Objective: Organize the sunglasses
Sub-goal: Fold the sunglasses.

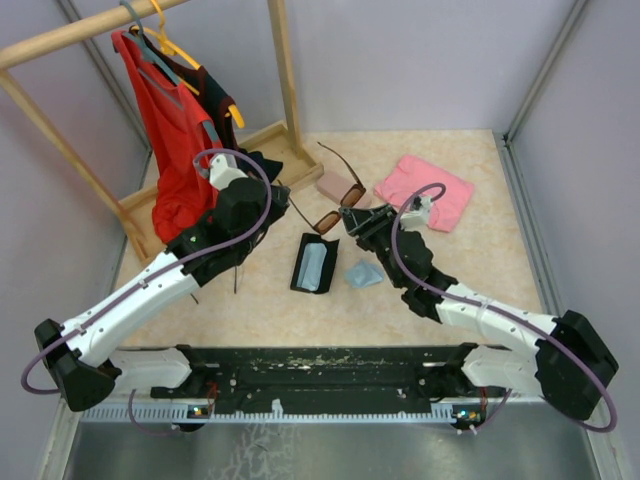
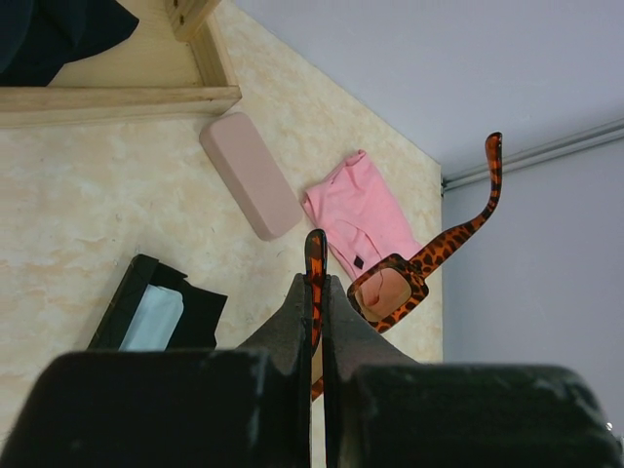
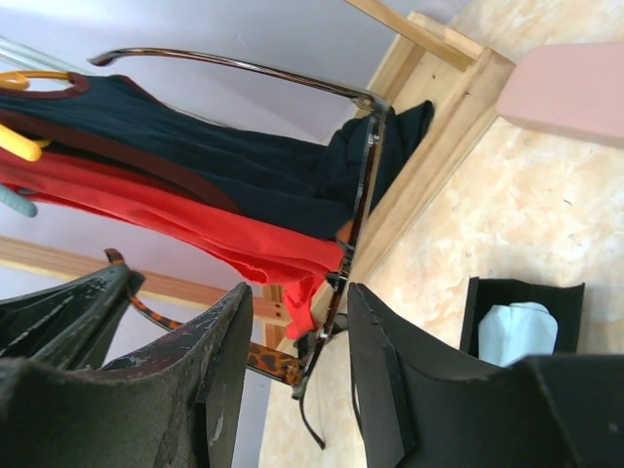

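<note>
Both arms are meeting over one fragile pair

Nearest the bases, the open black case [image 1: 299, 262] is lying on the table [image 1: 460, 270] with something pale inside, and a blue cloth [image 1: 363, 274] is sitting just to its right. Just beyond them, the sunglasses [image 1: 329, 221] are hanging unfolded between the two arms, over the table's middle. The left gripper [image 2: 314, 288] is clenching one temple edge-on, fingers pressed tight. The right gripper [image 3: 300, 292] is straddling the frame front at its bridge, fingers standing apart and, as far as its wrist view shows, not yet pinching.

This pair is looking very light, thin and springy at the temples, with slick lenses that would scratch or smear. The stiffer frame front by the hinge is probably offering the safest hold, with gentle pressure and no twisting against the other grip.

Farther back, the pink case [image 1: 333, 185] is lying just beyond the sunglasses, a pink cloth [image 1: 425, 190] to its right, and the clothes rack [image 1: 285, 70] with hanging garments is crowding the far left. Open room is lying near and right; the free temple is sticking out toward the far side.
</note>
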Tool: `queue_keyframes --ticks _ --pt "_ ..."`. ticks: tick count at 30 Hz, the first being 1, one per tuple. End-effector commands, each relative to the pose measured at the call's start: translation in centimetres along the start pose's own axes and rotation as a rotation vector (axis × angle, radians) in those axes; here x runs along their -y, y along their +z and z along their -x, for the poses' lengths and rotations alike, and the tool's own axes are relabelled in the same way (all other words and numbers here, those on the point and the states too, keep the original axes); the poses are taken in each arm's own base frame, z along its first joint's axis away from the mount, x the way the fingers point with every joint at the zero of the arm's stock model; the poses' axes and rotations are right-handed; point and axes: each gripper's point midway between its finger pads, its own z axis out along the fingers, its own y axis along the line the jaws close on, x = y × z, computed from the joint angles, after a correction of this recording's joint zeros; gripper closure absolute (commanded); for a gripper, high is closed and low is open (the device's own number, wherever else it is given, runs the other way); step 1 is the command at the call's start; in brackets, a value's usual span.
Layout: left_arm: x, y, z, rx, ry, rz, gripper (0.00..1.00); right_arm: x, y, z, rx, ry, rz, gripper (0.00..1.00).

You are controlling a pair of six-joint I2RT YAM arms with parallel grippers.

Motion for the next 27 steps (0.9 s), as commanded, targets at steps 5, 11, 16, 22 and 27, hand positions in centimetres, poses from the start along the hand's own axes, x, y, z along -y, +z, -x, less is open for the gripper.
queue_keyframes --ticks 5,11,16,22,27 --pt "1.1 -0.4 1.5 0.044 -0.040 -0.023 1.00 -1.4 1.5 0.5 0.017 0.019 -0.002 0.58" --pt "1.1 -0.3 1.2 0.038 -0.038 -0.027 1.00 -1.0 2.5 0.5 0.045 0.015 -0.012 0.63" --pt "1.1 -0.3 1.1 0.036 -0.036 -0.029 1.00 -0.8 2.8 0.5 0.060 0.011 -0.015 0.66" --pt "1.0 -0.3 1.1 0.037 -0.034 -0.032 1.00 -0.4 2.8 1.0 0.087 0.014 -0.020 0.67" --pt "1.2 -0.2 0.8 0.027 -0.032 -0.039 1.00 -0.5 3.1 1.1 0.091 0.017 -0.015 0.71"
